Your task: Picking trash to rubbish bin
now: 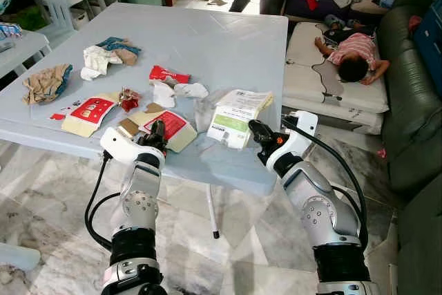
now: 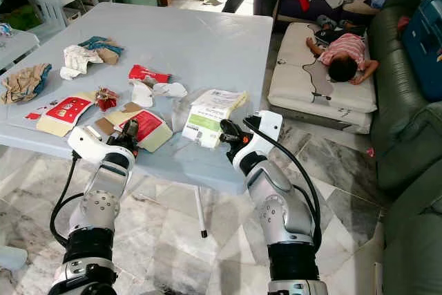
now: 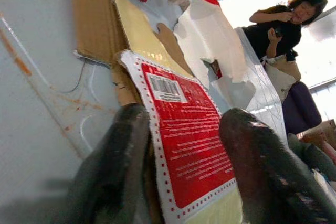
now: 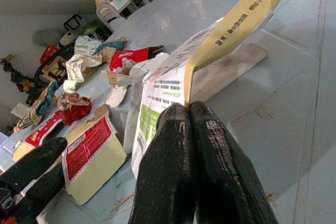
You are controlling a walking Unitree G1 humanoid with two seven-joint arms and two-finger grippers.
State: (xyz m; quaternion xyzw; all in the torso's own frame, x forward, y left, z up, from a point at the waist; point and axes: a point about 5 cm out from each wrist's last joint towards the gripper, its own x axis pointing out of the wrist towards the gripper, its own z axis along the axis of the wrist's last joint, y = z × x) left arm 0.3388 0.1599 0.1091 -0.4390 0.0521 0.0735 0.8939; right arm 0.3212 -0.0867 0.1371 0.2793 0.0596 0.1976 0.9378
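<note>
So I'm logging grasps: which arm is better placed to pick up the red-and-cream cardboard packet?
Left. The left gripper is open with its fingers straddling the red-and-cream cardboard packet; the right gripper is shut, by the green-and-white leaflet.

Your surface point(image 1: 207, 46) is smooth, pale plastic with a soft sheen. The red packet point(image 3: 184, 129) looks glossy printed card; the floor point(image 1: 55, 191) is polished marble.

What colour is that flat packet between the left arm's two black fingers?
The packet is red with white print and a pale yellow border, clearest in the left wrist view.
</note>
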